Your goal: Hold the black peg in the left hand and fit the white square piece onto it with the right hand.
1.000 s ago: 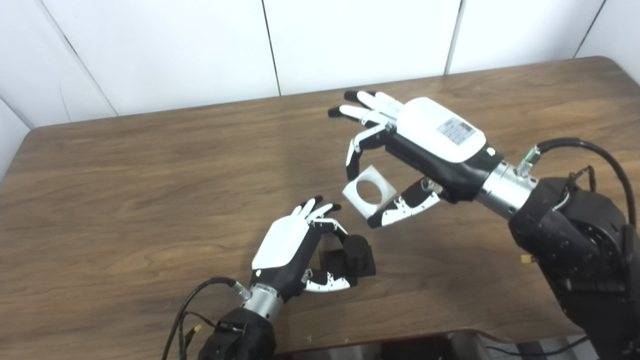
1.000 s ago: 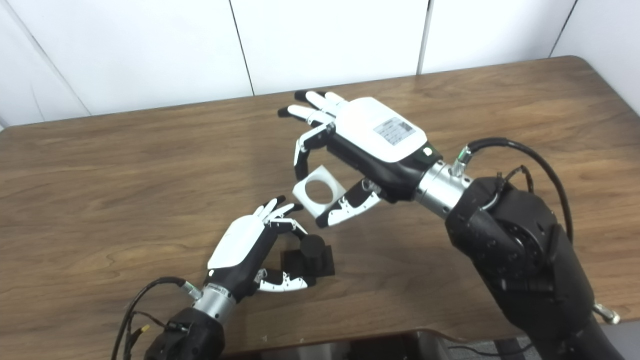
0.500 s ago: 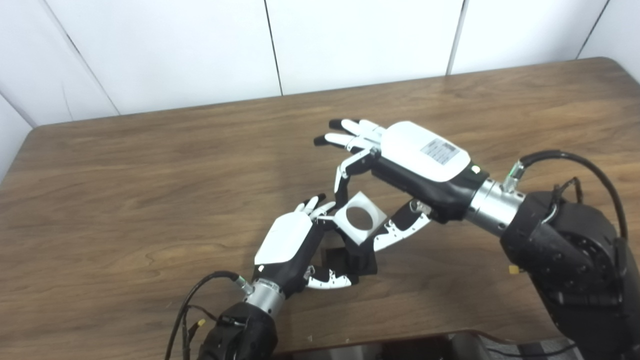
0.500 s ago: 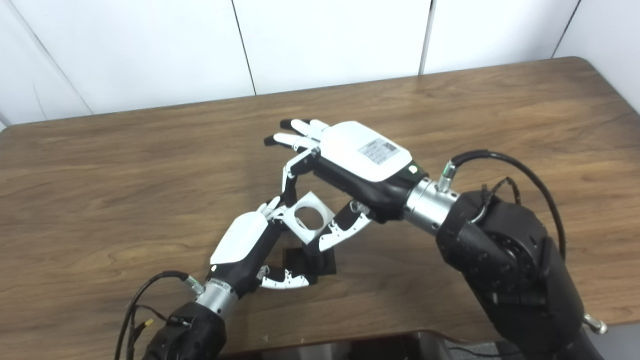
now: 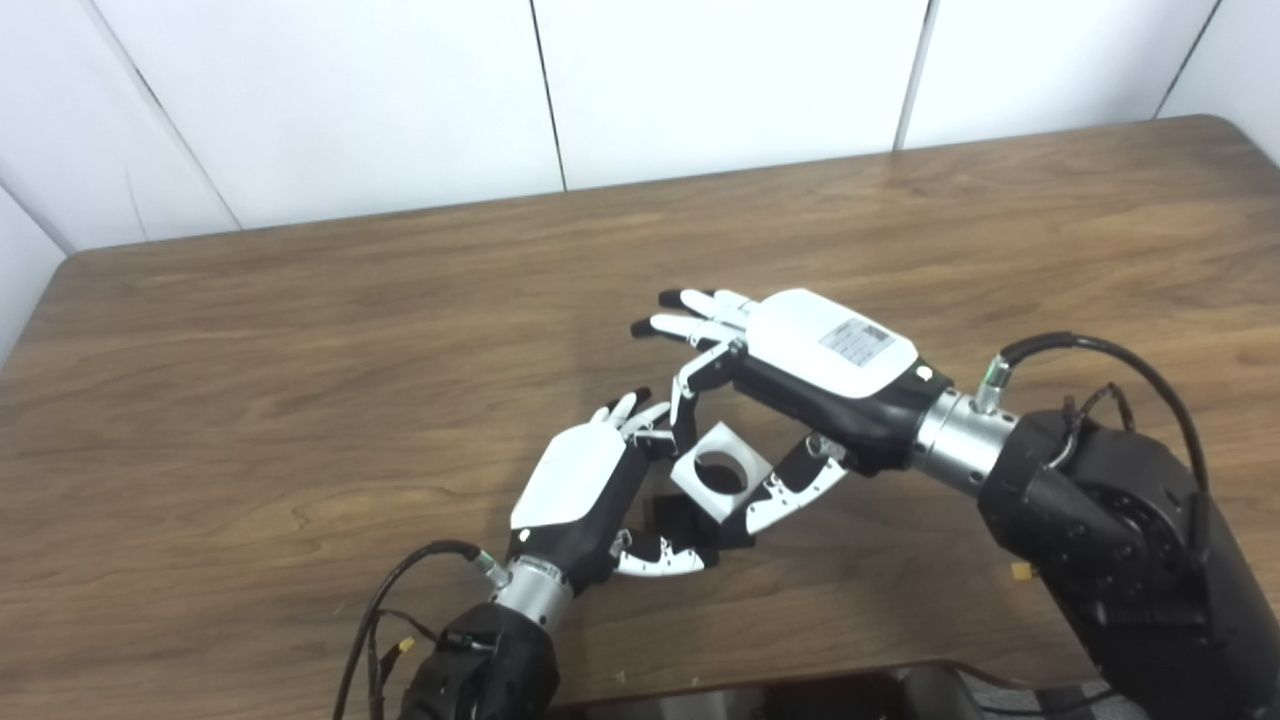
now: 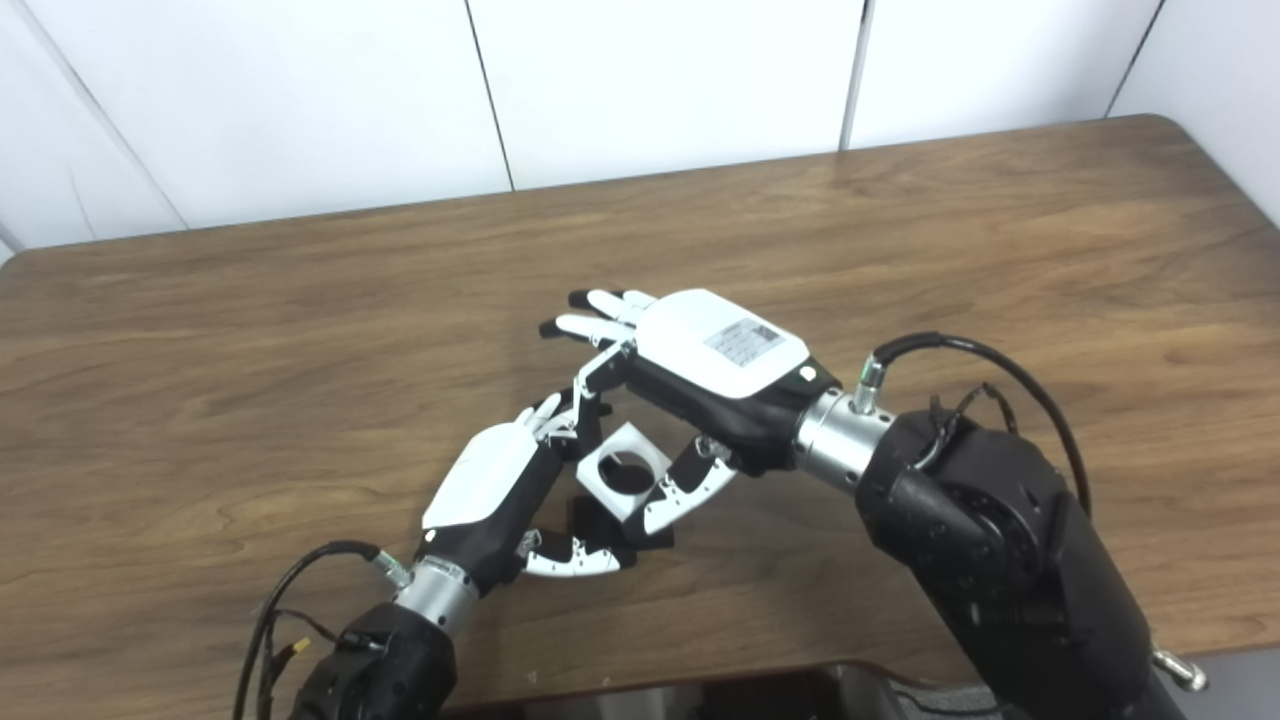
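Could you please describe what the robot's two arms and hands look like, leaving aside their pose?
Both hands have white shells on the back, black palms and white fingers with black tips. The right hand carries a grey rectangular label on its shell. Each hand joins a silver metal wrist cuff, then a bulky black forearm. A black cable loops from each wrist, and the left hand has a small yellow connector near its cables.
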